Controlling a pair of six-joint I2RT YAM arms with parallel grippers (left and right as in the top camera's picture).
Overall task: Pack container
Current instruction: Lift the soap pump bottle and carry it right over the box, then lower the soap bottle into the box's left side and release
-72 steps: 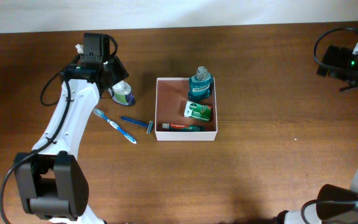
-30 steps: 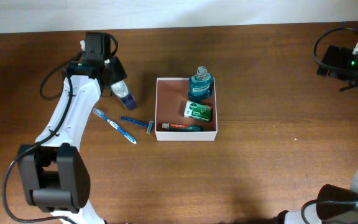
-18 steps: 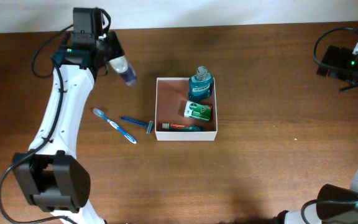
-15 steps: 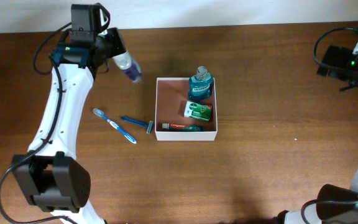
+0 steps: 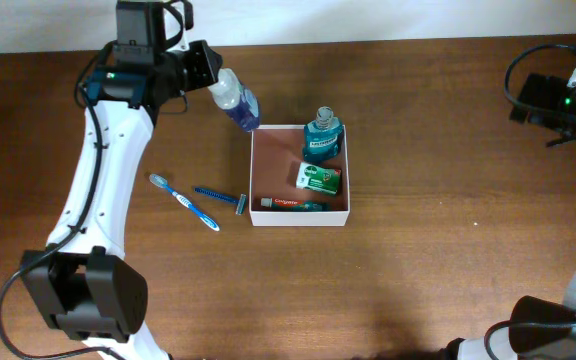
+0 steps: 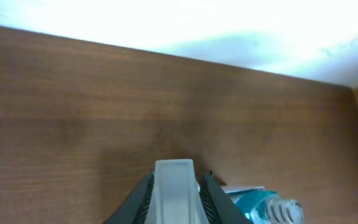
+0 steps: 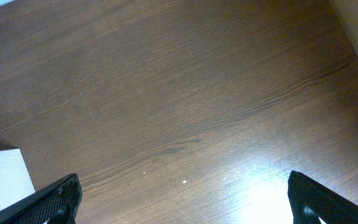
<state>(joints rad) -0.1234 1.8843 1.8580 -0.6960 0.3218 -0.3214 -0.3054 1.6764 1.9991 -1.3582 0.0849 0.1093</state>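
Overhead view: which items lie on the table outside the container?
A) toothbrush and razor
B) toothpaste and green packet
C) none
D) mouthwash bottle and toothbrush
A: the toothbrush and razor lie on the table left of the container. The toothpaste, green packet and mouthwash bottle sit inside it, and the left gripper holds the small bottle.

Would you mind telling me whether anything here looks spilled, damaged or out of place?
Nothing looks spilled or damaged. The blue toothbrush and blue razor lie loose left of the white-walled square container, simply unpacked; the left gripper holds a small clear bottle tilted near its corner.
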